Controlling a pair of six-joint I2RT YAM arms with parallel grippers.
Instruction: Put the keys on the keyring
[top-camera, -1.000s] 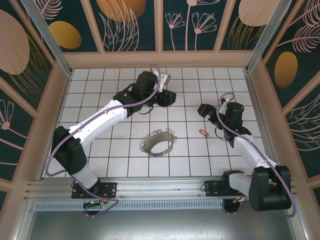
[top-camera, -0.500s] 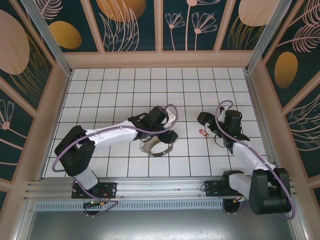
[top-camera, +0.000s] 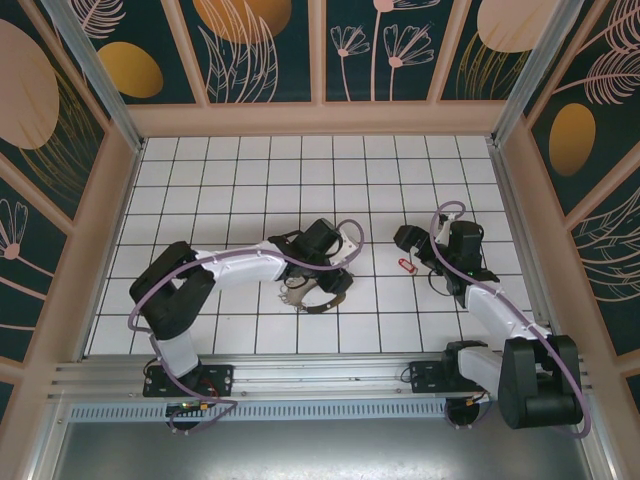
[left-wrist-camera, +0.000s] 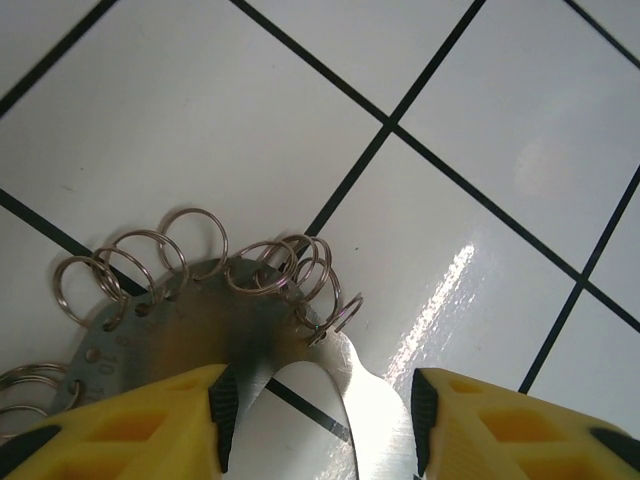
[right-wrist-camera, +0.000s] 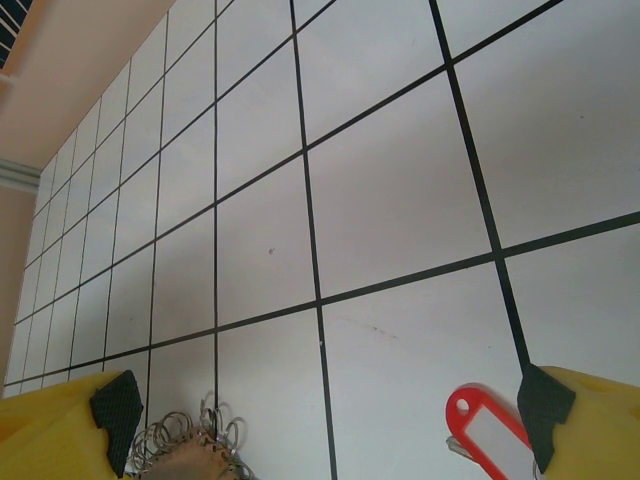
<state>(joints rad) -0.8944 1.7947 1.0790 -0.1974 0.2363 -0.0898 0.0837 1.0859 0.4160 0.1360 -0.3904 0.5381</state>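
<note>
Swinging down from the far tiles, the left gripper (top-camera: 335, 280) now sits over the keyring (top-camera: 308, 302), a metal band hung with wire loops near the middle of the tiled table (top-camera: 200, 170). Its jaws stand apart, astride the band's edge. The right gripper (top-camera: 408, 240) has edged closer to the red key tag (top-camera: 407, 265). Its jaws are spread wide, and the tag lies on the tiles just beside one pad (right-wrist-camera: 540, 405).

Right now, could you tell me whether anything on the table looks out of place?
Nothing looks damaged or spilled. The red tag lies alone on the tiles, apart from the ring band, whose rings bunch and overlap at one spot.
</note>
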